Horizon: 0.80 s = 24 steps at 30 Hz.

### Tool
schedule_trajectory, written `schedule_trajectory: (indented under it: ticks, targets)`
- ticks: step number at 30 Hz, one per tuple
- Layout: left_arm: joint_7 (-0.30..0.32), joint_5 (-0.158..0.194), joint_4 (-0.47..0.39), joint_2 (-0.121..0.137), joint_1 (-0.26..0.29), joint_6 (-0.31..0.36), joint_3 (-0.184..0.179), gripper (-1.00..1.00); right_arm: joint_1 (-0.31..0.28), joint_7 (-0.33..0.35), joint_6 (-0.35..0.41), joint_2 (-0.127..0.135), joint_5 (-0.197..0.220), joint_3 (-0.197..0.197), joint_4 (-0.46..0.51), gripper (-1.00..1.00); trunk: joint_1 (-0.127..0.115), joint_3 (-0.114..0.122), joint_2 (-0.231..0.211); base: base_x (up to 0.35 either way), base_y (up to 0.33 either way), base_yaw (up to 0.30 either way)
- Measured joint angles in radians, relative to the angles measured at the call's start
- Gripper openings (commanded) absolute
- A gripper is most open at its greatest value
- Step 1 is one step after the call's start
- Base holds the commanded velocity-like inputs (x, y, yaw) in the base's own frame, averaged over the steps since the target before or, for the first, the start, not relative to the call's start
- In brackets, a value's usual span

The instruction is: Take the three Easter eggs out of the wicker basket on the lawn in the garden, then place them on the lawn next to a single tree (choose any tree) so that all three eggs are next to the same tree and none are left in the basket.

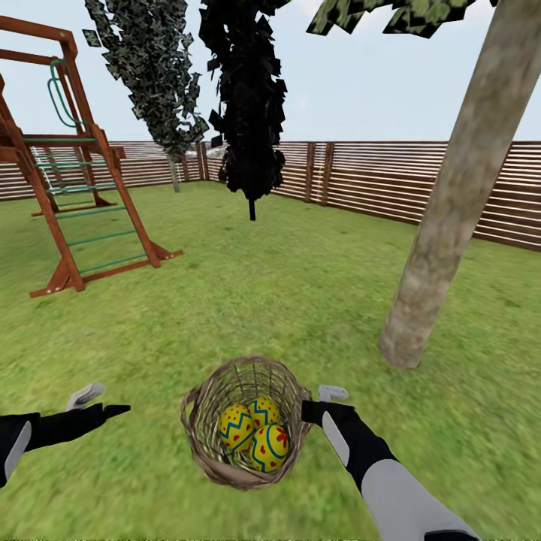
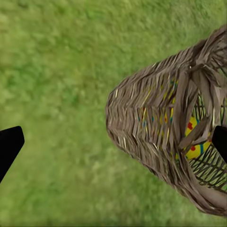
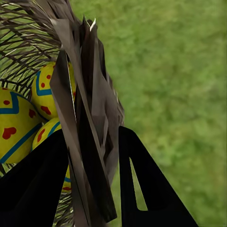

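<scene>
Woven tan twigs form the wicker basket [image 1: 244, 421] standing upright on the lawn [image 1: 263, 300] between the robot's two arms, with all three Easter eggs [image 1: 254, 434] nestled inside, touching one another. The right gripper [image 1: 309, 412] is at the basket's right rim; in the right wrist view its two dark fingers [image 3: 142, 184] straddle the basket wall [image 3: 87, 118], one inside beside the yellow eggs [image 3: 19, 125] and one outside over the grass, closed down to the thickness of the woven rim between them. The left gripper [image 1: 113, 410] hangs over the grass to the basket's left, apart from it; in the left wrist view its finger tips [image 2: 9, 146] sit at opposite edges of the frame, spread wide and holding nothing, with the basket's side [image 2: 151, 118] lying between them and egg colours showing through the weave. A pale grey-brown tree trunk [image 1: 451, 195] leans up from the lawn near the basket, behind it and to the right. Farther back stand a red-brown play tower [image 1: 68, 188], two narrow dark-leaved trees [image 1: 248, 98] and the slatted wooden fence [image 1: 391, 180] ringing the garden.
</scene>
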<state>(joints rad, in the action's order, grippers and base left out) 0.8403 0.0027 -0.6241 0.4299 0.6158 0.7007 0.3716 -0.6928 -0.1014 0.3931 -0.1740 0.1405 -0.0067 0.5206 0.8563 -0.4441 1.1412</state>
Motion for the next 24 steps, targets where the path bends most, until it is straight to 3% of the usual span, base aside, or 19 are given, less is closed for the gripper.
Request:
schedule_trajectory:
  ticks: [7, 12, 24]
  targets:
    - [-0.001, 0.001, 0.0, -0.004, 0.0, -0.002, 0.0, 1.0, 0.0, 0.033, -0.001, 0.0, 0.007, 0.001, 0.0, -1.0, 0.0, -0.011, 0.0, 0.0, 0.0, 0.0]
    - [-0.003, 0.0, 0.0, -0.033, 0.0, -0.001, 0.0, 1.0, 0.0, 0.042, 0.001, 0.0, 0.0, -0.002, 0.0, -1.0, 0.0, -0.019, 0.0, 0.134, 0.0, 0.0]
    - [-0.001, 0.0, 0.0, -0.035, 0.0, -0.002, 0.001, 1.0, 0.0, 0.042, 0.0, 0.0, -0.002, -0.002, 0.0, -1.0, 0.0, -0.039, 0.0, 0.073, 0.011, 0.0]
